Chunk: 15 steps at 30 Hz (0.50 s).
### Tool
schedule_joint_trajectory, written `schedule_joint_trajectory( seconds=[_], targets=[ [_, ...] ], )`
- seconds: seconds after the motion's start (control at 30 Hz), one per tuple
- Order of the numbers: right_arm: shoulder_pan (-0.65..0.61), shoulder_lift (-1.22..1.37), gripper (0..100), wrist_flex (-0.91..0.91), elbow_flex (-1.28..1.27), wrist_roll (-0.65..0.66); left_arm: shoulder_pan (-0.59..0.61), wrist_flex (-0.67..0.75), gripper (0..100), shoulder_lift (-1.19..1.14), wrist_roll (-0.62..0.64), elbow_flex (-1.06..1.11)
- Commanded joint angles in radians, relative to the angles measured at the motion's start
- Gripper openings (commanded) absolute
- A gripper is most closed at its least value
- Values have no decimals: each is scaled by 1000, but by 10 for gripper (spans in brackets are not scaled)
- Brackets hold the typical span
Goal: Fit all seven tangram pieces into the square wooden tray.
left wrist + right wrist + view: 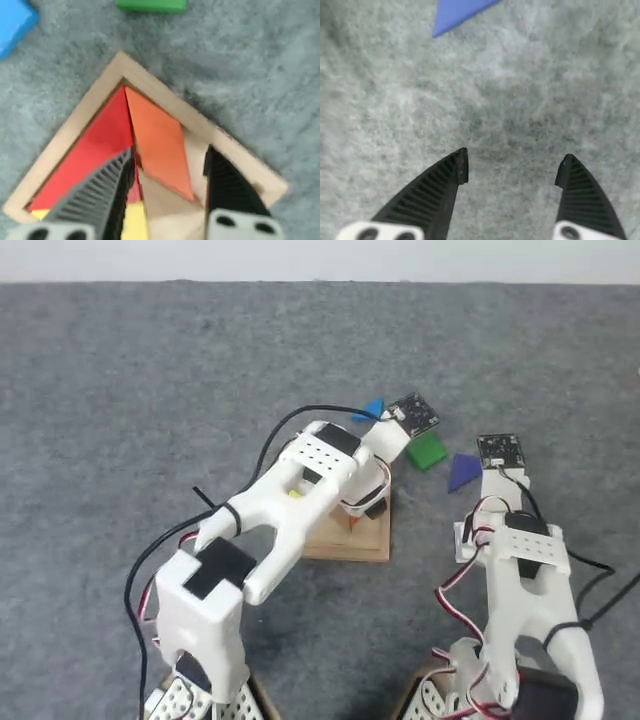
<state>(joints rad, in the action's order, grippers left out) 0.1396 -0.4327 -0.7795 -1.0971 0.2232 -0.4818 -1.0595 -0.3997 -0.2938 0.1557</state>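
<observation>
- High view: the square wooden tray sits mid-table, mostly under the left arm, which stretches across it. Only the tray's near edge and a right corner show. Beyond its far side lies a blue piece, and off to its right a green piece and a violet triangle, each apart from the tray with open grey carpet around them. The right arm stands to the tray's right, near the violet triangle. A pale wall borders the carpet's far edge.
- Left wrist view: the left gripper is spread, with one finger on either side of the orange piece. I cannot tell whether they touch it. The orange piece lies in the tray against the red piece, and a yellow piece adjoins the red. Bare wood remains between the orange piece and the rim. The green and blue pieces lie outside the tray's corner.
- Right wrist view: the right gripper is spread above the carpet, with only carpet between its fingers. The violet triangle lies ahead, well apart from the fingertips.
</observation>
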Motion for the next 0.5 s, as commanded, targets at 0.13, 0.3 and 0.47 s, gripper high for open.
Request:
schedule_joint_trajectory(
  seconds=[0.13, 0.3, 0.47],
  targets=[
    [-12, -30, 292, 16, 5, 11, 0, -49, 227, -89, -5, -147],
    [-12, -30, 292, 19, -2, 11, -32, -130, 226, -132, -5, -211],
    [-12, -30, 292, 19, -2, 9, -75, -199, 225, -127, -5, -231]
  ],
)
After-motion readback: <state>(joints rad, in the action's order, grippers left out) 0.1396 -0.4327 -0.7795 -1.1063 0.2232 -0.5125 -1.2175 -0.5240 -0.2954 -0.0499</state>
